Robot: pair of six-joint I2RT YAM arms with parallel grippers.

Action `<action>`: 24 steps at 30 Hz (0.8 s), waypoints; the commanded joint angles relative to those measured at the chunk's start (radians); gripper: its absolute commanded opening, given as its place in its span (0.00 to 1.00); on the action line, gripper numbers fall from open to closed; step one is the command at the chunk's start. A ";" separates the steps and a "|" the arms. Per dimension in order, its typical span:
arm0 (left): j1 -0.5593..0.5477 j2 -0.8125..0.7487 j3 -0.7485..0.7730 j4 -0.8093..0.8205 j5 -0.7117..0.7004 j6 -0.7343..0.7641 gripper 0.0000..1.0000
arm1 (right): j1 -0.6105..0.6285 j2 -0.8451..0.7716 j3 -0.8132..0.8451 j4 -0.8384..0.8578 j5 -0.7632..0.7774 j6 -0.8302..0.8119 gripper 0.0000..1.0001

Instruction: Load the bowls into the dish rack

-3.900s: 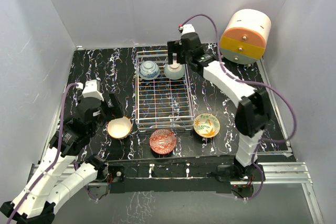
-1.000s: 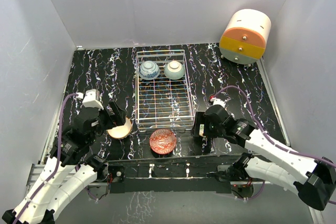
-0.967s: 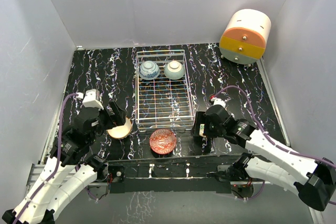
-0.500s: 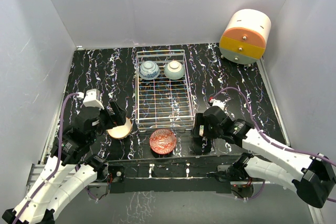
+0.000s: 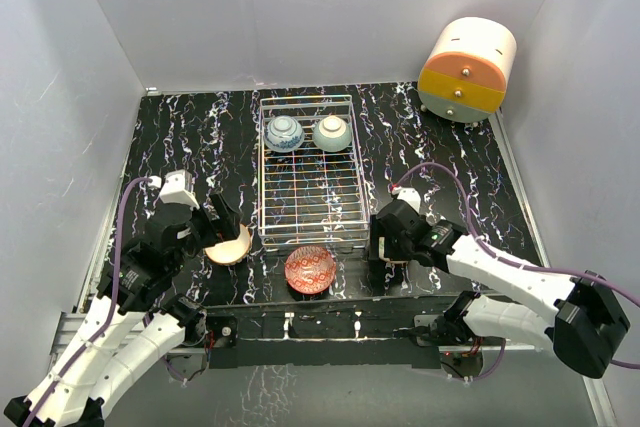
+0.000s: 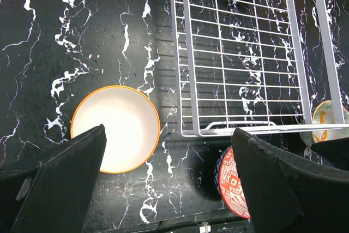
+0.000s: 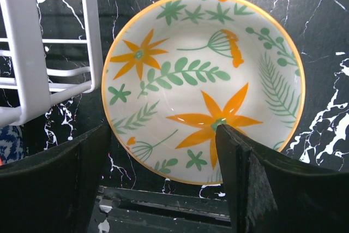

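Observation:
The dish rack [image 5: 310,172] lies mid-table with a blue-white bowl [image 5: 284,133] and a pale mint bowl [image 5: 332,133] at its far end. A cream bowl [image 6: 115,128] sits left of the rack's near corner, and a red patterned bowl [image 5: 309,269] sits just in front of the rack. My left gripper [image 6: 168,135] hangs open above the cream bowl. The leafy bowl [image 7: 203,83] rests right of the rack's near corner. Low over it, my right gripper [image 7: 163,129] is open and straddles its near rim, one finger inside and one outside.
A cream-and-orange drawer unit [image 5: 467,69] stands at the far right corner. The rack's wire corner [image 7: 32,42] is close to the left of the leafy bowl. The table's front edge lies just below both grippers. Grey walls enclose the table.
My right arm has come down from the rack's far end to the leafy bowl, and its jaws have narrowed a little over the last second. The left arm has barely moved.

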 commanded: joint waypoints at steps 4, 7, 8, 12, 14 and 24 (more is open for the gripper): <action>-0.002 -0.011 0.023 -0.020 -0.008 -0.007 0.97 | 0.008 0.002 0.020 0.062 0.074 0.003 0.80; -0.002 -0.008 0.029 -0.021 -0.007 -0.006 0.97 | 0.007 0.017 0.009 0.060 0.100 0.027 0.79; -0.001 -0.007 0.031 -0.023 -0.006 -0.006 0.97 | 0.007 0.021 0.007 0.053 0.117 0.042 0.79; -0.002 -0.009 0.038 -0.026 -0.007 -0.005 0.97 | 0.007 0.015 -0.001 0.055 0.162 0.082 0.77; -0.002 -0.012 0.039 -0.027 -0.007 -0.007 0.97 | 0.007 0.006 -0.001 0.057 0.176 0.095 0.76; -0.001 -0.020 0.046 -0.035 -0.005 -0.012 0.97 | 0.004 -0.012 0.013 0.057 0.303 0.137 0.75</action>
